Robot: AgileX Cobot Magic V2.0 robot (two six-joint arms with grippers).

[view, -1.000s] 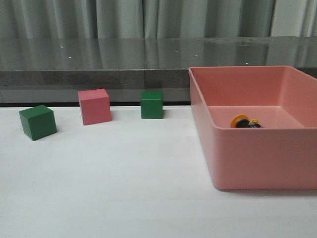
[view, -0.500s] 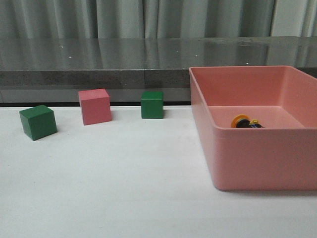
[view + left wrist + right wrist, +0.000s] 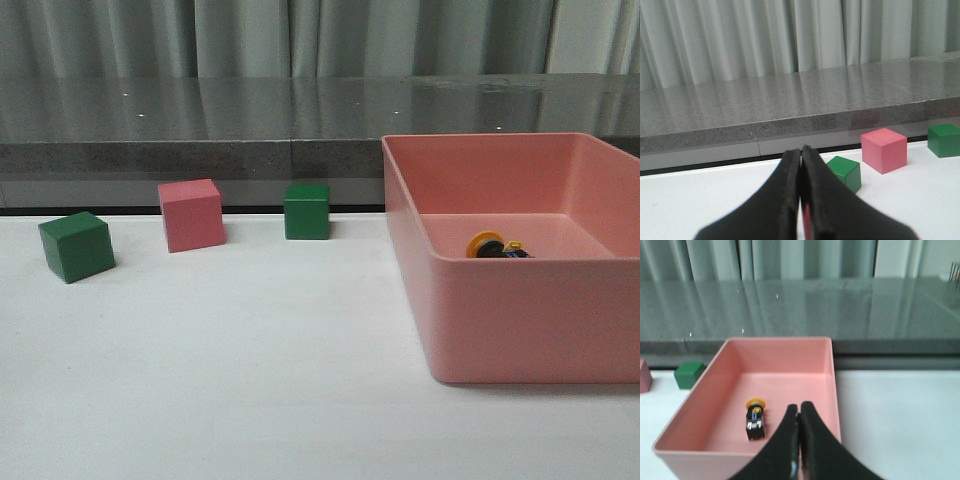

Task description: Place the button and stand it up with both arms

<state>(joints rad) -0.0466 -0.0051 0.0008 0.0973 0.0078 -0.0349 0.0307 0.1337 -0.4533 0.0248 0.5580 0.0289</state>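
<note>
From the front, neither of my arms shows at all. The button [image 3: 497,246] lies on its side on the floor of the pink bin [image 3: 520,330], at the right of the white tabletop [image 3: 250,380]. Two green cubes [image 3: 76,245] and a pink cube [image 3: 191,214] sit well apart from the bin at the far left. So nothing of the task is done yet: the button is neither lifted out, placed, nor stood up.

Through my left wrist camera, my left gripper [image 3: 801,155] is clenched on nothing, fingers pressed together, pointing toward the cubes with the pink one [image 3: 884,150] beyond it.

Through my right wrist camera, my right gripper [image 3: 798,412] is likewise closed and empty, held above the near wall of the bin [image 3: 785,347]. The button [image 3: 755,420] lies well beyond and below its tips, yellow cap toward the far wall. I judge the whole job remains: opening, reaching in, grasping, handing over, standing.
</note>
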